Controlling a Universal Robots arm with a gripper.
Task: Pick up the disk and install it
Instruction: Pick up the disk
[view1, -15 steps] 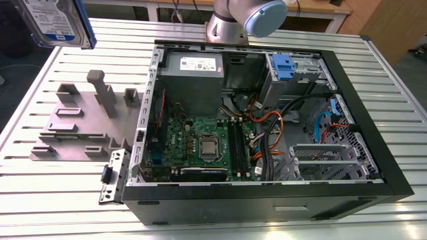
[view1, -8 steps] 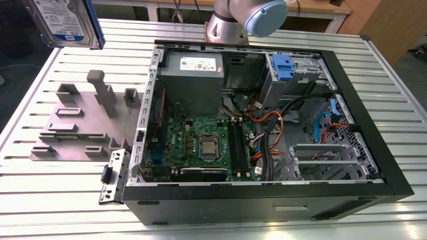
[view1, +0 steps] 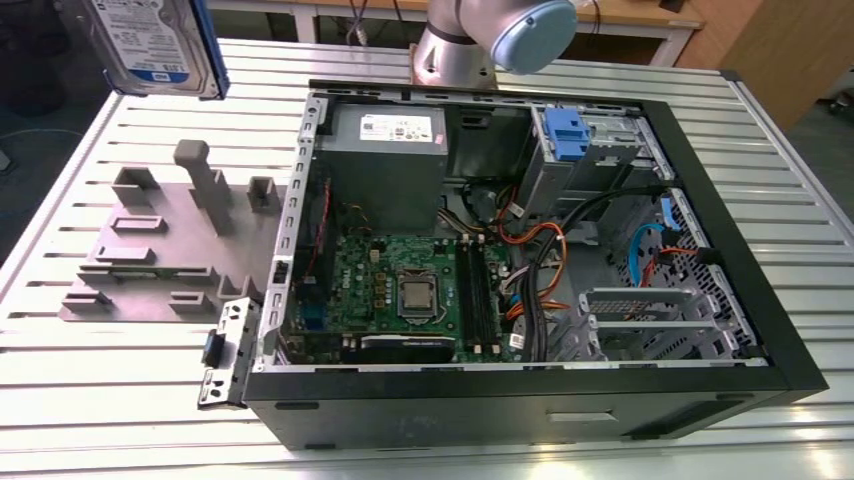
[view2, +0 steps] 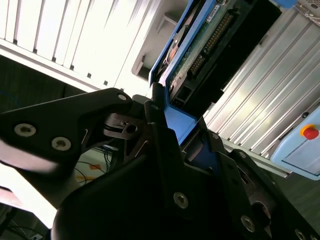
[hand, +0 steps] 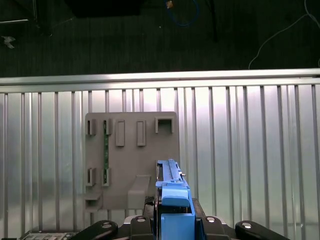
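Ribbed aluminium table (view1: 120, 400) is used as the work surface, and an open computer case (view1: 534, 250) is laid on it on its side with the side panel removed. This is judged to leave the interior reachable from above. A grey fixture plate (view1: 147, 250) with upright slots is set just beside the case, on the exterior view's left. Its slots appear meant to hold parts on edge so that they can be gripped.

The disk (view1: 147, 45) is seen raised clear of the table at the exterior view's upper left, above the far side of the fixture plate and well apart from the case. In both wrist views the gripper (hand: 174, 220) is closed on the disk's blue bracket, with one black finger on each side of the frame. The disk is carried edge-on. The hold on the bracket is judged to keep pressure off the label face and the circuit-board face.

A drive cage (view1: 587, 150) with a blue clip (view1: 567, 135) is fitted at the far corner of the case. The disk is not yet installed
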